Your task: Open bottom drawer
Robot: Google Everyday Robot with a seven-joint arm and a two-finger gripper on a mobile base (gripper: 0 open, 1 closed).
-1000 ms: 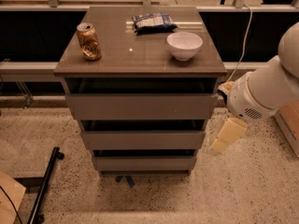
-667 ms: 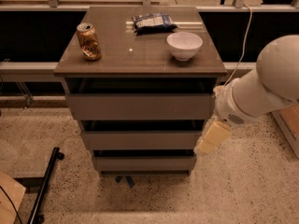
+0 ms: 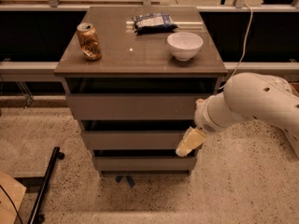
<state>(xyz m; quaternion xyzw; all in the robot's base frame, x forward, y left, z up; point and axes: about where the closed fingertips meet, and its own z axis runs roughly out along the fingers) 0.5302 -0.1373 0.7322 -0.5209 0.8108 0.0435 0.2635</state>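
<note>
The bottom drawer (image 3: pixel 142 163) is the lowest of three grey-brown flat fronts in a small cabinet, and its front sits flush and closed. My gripper (image 3: pixel 188 143) hangs from the white arm (image 3: pixel 254 104) on the right. Its cream-coloured tip is at the cabinet's right front edge, in front of the middle drawer (image 3: pixel 135 139), just above the bottom drawer's top right corner.
On the cabinet top (image 3: pixel 140 55) stand a dented can (image 3: pixel 88 41), a white bowl (image 3: pixel 185 45) and a snack bag (image 3: pixel 153 21). A black stand leg (image 3: pixel 46 183) lies on the speckled floor at the left. A white cable (image 3: pixel 243 41) hangs at the right.
The arm has swung left and slightly down, bringing the gripper from right of the cabinet to its right front edge at the middle drawer's height. The drawers have not moved.
</note>
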